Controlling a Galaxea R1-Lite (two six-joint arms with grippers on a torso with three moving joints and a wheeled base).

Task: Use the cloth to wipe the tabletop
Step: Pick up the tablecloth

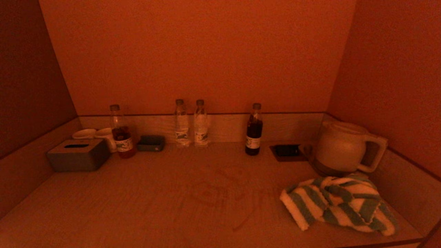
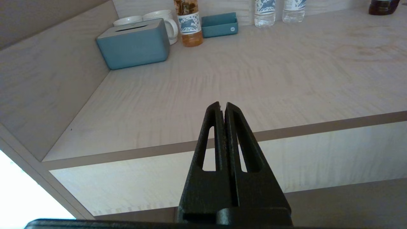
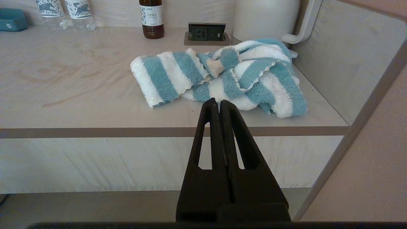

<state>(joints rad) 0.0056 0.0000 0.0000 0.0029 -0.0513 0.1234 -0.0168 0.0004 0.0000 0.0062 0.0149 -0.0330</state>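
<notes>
The wiping is not yet begun, I think: the cloth (image 3: 219, 76), a striped towel in blue and white, lies crumpled on the tabletop (image 1: 137, 206) near the front right corner, just in front of the kettle (image 1: 341, 146), and nothing holds it. The right gripper (image 3: 219, 105) hangs in front of the front edge, above the level of the surface and pointing toward the cloth, with its jaws pressed together and nothing between them. The left gripper (image 2: 222, 106) waits in the same way before the front edge on the left side, jaws also clenched and bare; neither arm shows in the head view. For the next move, in my judgement, the right gripper must reach over the edge, spread its fingers and take a thick fold of the cloth, because it is the nearer one. Faint brownish marks (image 3: 63, 95) show on the wood in the middle of the surface, so the wiping probably should go there. The tabletop is pale wood inside a niche with walls at the back and both sides. Along the back edge stand a tissue box (image 1: 78, 155) and two cups (image 1: 100, 136) in the left corner, a tea bottle (image 1: 120, 132), a small tray (image 1: 151, 143), two water bottles (image 1: 191, 124), a dark bottle (image 1: 254, 131) and a socket (image 1: 286, 150).
</notes>
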